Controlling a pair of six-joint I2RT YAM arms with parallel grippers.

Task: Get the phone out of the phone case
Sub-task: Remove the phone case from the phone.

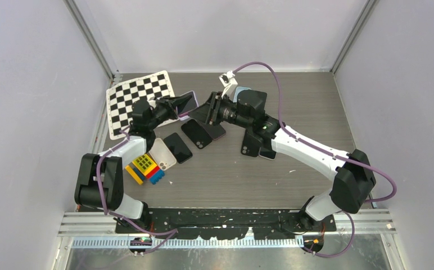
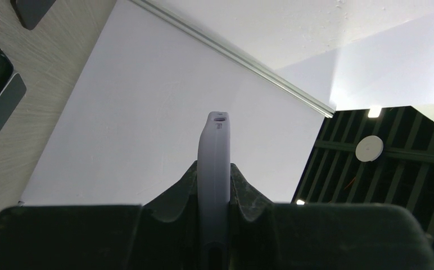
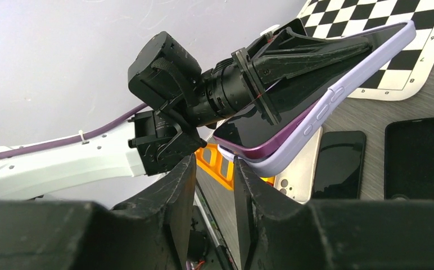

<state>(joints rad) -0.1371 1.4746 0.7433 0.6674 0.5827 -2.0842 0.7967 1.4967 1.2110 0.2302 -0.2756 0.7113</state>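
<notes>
I see the phone (image 3: pixel 282 112) in its lilac phone case (image 3: pixel 322 108) raised off the table (image 1: pixel 310 95) by the checkerboard (image 1: pixel 136 95), its purple edge standing proud of the case at one corner. My left gripper (image 2: pixel 213 180) is clamped across the phone case. My right gripper (image 3: pixel 215 169) sits just at that loose corner, fingers slightly parted with nothing between them.

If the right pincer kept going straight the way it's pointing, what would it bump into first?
Probably the lower corner of the lilac phone case, held up by the left pincer; depth is hard to judge.
</notes>
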